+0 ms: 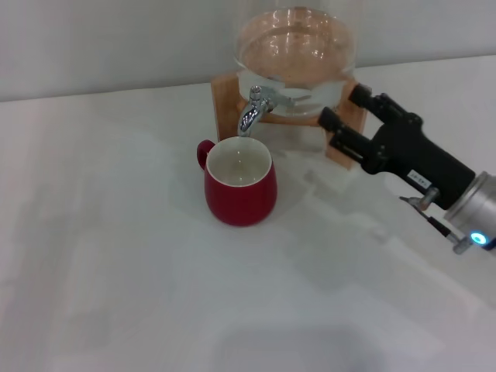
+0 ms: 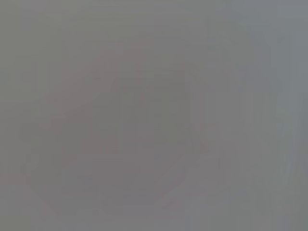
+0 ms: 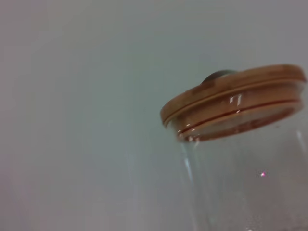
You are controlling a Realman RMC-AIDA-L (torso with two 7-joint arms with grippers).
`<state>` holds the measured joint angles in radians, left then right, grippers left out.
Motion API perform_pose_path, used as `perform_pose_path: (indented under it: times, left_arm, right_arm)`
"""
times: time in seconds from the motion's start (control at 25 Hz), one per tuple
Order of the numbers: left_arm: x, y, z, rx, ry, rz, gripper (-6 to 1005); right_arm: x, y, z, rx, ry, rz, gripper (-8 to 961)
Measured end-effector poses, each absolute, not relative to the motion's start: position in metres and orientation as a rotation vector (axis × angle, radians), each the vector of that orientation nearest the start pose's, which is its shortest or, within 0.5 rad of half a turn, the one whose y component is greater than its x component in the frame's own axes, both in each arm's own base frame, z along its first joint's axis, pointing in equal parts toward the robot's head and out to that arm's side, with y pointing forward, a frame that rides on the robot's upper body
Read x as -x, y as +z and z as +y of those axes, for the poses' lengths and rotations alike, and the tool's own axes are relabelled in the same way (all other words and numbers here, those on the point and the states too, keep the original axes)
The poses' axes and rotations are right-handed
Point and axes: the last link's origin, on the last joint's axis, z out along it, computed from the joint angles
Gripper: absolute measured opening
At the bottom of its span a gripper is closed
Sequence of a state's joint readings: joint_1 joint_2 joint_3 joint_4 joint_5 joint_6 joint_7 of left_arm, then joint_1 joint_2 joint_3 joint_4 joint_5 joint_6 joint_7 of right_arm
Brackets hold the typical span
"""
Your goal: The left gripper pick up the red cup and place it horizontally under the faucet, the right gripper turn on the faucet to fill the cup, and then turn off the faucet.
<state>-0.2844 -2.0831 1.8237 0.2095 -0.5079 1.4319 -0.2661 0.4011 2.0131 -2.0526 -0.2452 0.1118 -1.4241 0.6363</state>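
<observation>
Where the rounded dark red ceramic cup (image 1: 239,183) stands upright on the white desk (image 1: 116,256), its cream-white interior faces up and its small loop handle points toward the robot's left. The cup sits directly beneath the downward-curved spout of the small chrome faucet (image 1: 254,108), with the spout tip just above the far edge of the rim and apart from it. Whether water is running cannot be told. The faucet projects from a clear glass jar (image 1: 294,54) cradled in a light wooden stand (image 1: 226,101) at the back of the desk; the right wrist view shows the jar's transparent wall and its wooden lid (image 3: 233,98) against a plain wall. The right tool (image 1: 338,108), a long black body with two black fingers on a silver ringed wrist showing a blue light, reaches in from the robot's right. Its fingers are spread apart, holding nothing, with the tips just beside the stand's right post and near the faucet, not touching the faucet. The left tool appears in no view; the left wrist view shows only an even grey field.
</observation>
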Motion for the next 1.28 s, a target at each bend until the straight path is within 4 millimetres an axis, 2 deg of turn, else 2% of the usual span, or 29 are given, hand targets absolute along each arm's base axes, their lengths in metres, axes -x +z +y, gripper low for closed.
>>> perform_pose_path:
  times: [0.32,0.8,1.28]
  left_arm:
    - [0.342,0.036,0.291,1.33,-0.896,-0.468,690]
    - [0.342,0.036,0.291,1.331,-0.893,-0.468,689]
    - [0.341,0.037,0.294,1.335,-0.896,-0.459,688]
  right_arm:
    - [-0.259,-0.032,0.317,2.06,1.193,0.53,783]
    - [-0.246,-0.039,0.33,2.091,1.173,0.527,783]
    - [-0.238,-0.044,0.333,2.115,1.175,0.518,783]
